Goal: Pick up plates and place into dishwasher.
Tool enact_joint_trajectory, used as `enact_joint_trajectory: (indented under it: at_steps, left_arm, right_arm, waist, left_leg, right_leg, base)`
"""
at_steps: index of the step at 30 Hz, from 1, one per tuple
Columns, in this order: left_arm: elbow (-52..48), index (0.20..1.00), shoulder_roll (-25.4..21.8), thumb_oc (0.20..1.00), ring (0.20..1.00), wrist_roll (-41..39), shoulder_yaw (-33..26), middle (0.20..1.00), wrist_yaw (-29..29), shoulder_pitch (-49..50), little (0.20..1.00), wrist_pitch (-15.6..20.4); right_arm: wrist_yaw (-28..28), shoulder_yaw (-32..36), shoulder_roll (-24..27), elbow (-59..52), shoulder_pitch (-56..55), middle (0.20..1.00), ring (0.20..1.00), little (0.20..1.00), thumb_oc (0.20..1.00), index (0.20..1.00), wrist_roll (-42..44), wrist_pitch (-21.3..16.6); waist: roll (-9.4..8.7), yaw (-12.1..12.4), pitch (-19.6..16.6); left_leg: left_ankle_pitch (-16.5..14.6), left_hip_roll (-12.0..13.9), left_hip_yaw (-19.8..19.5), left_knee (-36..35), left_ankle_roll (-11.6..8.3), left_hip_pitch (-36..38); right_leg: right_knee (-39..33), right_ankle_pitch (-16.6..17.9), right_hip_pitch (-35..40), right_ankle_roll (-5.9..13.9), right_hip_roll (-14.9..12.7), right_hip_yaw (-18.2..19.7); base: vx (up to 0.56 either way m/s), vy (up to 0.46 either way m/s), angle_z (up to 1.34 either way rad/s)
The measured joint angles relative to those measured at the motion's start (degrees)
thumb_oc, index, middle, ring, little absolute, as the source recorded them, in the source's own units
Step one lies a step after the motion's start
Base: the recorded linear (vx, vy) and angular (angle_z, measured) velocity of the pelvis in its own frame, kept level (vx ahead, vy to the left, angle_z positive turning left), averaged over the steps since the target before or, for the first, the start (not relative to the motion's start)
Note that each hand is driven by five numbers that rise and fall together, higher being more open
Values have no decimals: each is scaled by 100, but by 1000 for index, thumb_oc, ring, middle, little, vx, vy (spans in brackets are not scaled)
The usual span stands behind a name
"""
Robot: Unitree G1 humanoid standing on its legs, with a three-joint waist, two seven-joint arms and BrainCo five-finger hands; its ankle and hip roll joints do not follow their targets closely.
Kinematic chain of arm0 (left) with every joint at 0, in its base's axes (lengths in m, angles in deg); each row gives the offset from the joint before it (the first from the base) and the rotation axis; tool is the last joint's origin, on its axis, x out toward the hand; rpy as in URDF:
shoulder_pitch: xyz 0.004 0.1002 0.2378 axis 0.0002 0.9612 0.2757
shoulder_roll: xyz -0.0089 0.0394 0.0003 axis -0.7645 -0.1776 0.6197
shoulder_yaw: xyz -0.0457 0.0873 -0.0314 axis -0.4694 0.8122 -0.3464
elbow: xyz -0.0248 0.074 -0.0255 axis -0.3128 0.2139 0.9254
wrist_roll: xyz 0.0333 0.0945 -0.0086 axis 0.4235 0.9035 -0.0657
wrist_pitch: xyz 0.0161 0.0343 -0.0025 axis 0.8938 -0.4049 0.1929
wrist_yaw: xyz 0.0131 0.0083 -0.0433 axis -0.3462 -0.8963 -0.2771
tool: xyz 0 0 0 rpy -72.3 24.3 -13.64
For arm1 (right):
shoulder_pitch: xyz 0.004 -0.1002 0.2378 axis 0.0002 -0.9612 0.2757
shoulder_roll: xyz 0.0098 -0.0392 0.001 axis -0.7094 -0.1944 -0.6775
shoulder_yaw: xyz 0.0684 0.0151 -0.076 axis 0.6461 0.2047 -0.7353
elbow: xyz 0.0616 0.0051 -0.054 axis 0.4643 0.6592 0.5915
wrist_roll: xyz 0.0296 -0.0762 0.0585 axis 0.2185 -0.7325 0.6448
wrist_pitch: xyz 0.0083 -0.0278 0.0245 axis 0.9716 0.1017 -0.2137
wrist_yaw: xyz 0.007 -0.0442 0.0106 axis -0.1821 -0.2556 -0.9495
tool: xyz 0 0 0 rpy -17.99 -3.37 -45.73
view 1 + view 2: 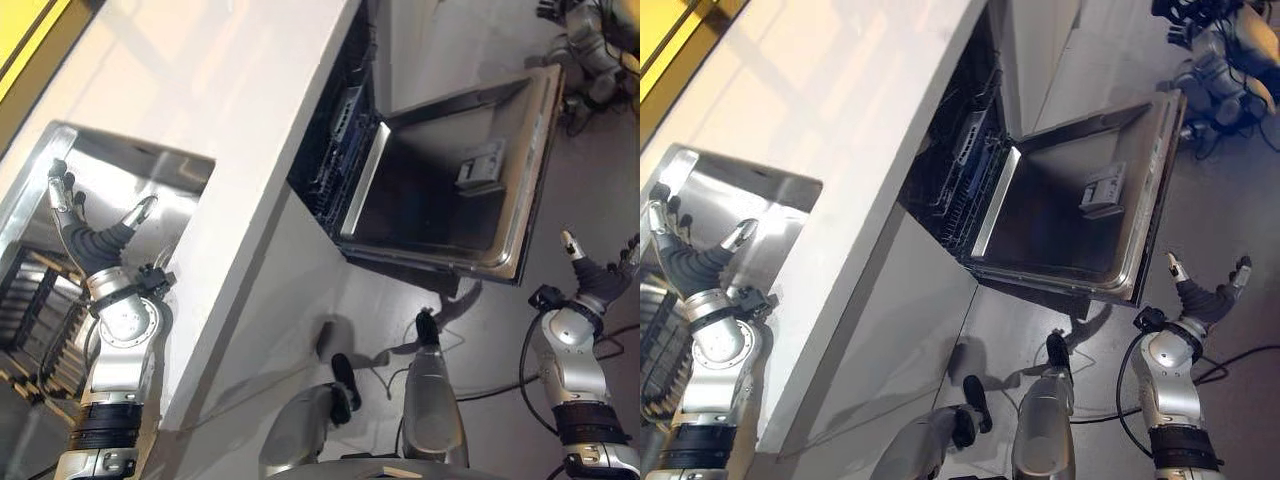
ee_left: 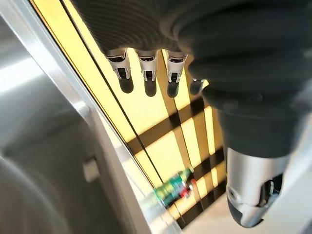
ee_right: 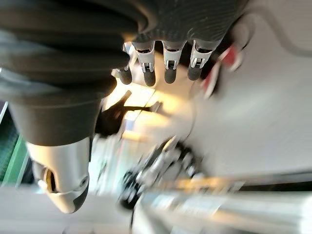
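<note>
While the left hand spreads its fingers empty above the sink, the right hand hangs equally open by the dishwasher door.

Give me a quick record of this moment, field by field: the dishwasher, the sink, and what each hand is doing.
dishwasher: door folded down open, dark rack visible inside under the counter
counter: white worktop between sink and dishwasher
sink: steel basin at the robot's left, dark dish rack in it
left hand: open, raised over the sink, holding nothing
right hand: open, empty, over the floor beside the open door
plates: none held
</note>
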Motion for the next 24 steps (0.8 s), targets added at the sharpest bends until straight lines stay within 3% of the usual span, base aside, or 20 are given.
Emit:
enact_joint_trajectory:
  at_steps: [3, 9, 12, 17, 24]
  left_arm:
    - [-1, 1000, 13, 1000, 1000, -3, 216, 1000, -100, -94, 1000, 41]
    - [199, 1000, 127, 1000, 1000, -5, 400, 1000, -396, -404, 1000, 114]
    - [160, 1000, 76, 1000, 1000, 5, 442, 1000, -452, -611, 1000, 239]
    - [132, 1000, -91, 1000, 1000, 17, 490, 1000, -665, -852, 1000, 238]
    - [-65, 1000, -251, 1000, 1000, 246, 710, 1000, -810, -992, 1000, 174]
  right_arm:
    - [291, -13, -102, 283, -24, 1000, 1000, 1000, 1000, 1000, 109, -242]
    - [343, -9, -239, 1360, 291, 1000, 1000, 1000, 1000, 1000, 1296, -1101]
    - [69, -41, -423, 1520, 401, 1000, 1000, 1000, 1000, 1000, 1720, -1464]
    - [-1240, -281, -578, 1738, 714, 1000, 1000, 1000, 1000, 1000, 2857, -1935]
    - [-3254, -485, -646, 1778, 1264, 1000, 1000, 1000, 1000, 1000, 4157, -1979]
  waist:
    - [151, -49, 49]
    - [708, -173, 25]
    - [721, -174, 15]
    - [726, -156, 12]
    - [773, -112, -24]
  left_leg:
    - [24, -64, 167, -88, 33, -16]
    - [57, -261, 308, -195, 87, -257]
    - [56, -322, 303, -116, 88, -431]
    - [34, -372, 297, 224, 91, -849]
    - [-49, -321, 206, 837, 70, -1649]
  right_leg:
    - [2, -5, -193, 4, -25, 159]
    - [194, 46, -712, 82, -178, 282]
    - [403, 38, -1014, 73, -220, 311]
    - [905, -84, -1542, 60, -261, 451]
    - [1550, -164, -2298, -12, -273, 485]
  base:
    - [-66, 126, -24]
    - [-32, 87, -23]
    - [-42, 35, -14]
    - [-63, -23, 5]
    - [-63, -78, 13]
